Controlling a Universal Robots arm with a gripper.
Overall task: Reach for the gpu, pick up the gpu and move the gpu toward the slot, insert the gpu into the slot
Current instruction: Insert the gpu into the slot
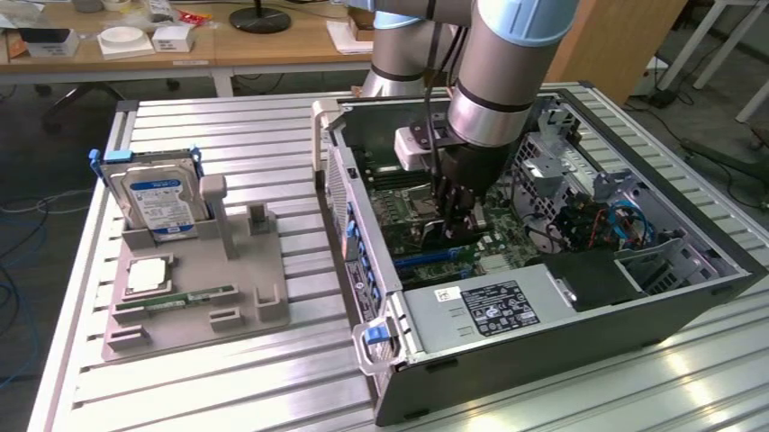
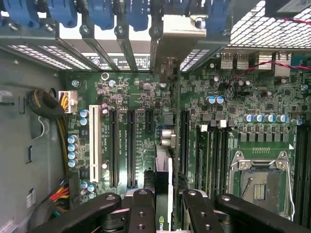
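Wrist view: the gripper (image 2: 164, 206) is seen closed on the gpu (image 2: 164, 179), held edge-on between its fingers (image 2: 141, 208). Directly beneath the gripper lies the motherboard (image 2: 233, 97), with the card still held above it. Beyond the gripper, the card's metal bracket (image 2: 175, 41) is still short of the case wall.

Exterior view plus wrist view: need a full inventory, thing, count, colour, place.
Open grey metal computer case: 1, grey, on the slatted metal table.
Green motherboard: 1, inside the case.
Thin black gpu card with silvery bracket: 1, edge-on between the gripper fingers, over the board.
Long narrow black card slots: several, beside a white one.
Square silver CPU socket: 1, on the board.
Silver hard drive with blue label: 1, upright in the grey holder.
Slim green memory stick: 1, lying on the holder.
Gripper: 1, black, inside the case.
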